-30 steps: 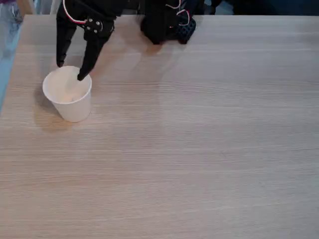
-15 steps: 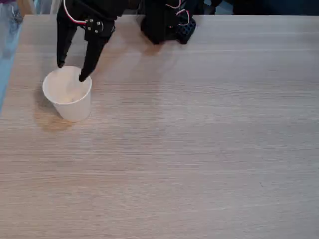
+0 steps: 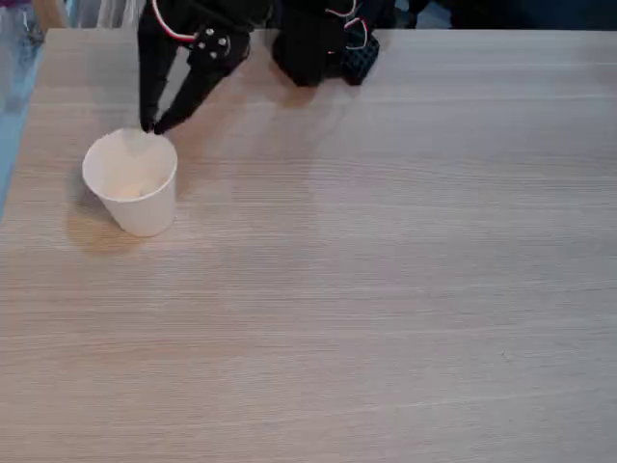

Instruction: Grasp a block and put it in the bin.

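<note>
The bin [image 3: 143, 210] is a white paper cup standing upright at the left of the wooden table in the fixed view. My black gripper [image 3: 152, 126] hangs just above the cup's far rim. Its two fingertips are drawn together with nothing visible between them. The block is out of view. The inside of the cup is pale, and I cannot tell whether anything lies in it.
The arm's black base [image 3: 318, 43] with red and white wires stands at the table's far edge, right of the gripper. The table's left edge [image 3: 21, 125] runs close to the cup. Bare wood [image 3: 386, 289] stretches to the right and front.
The fingers have closed from a wide-open stance over the cup. The gripper has also shifted a little right and back, toward the cup's far rim. The cup has not moved.
</note>
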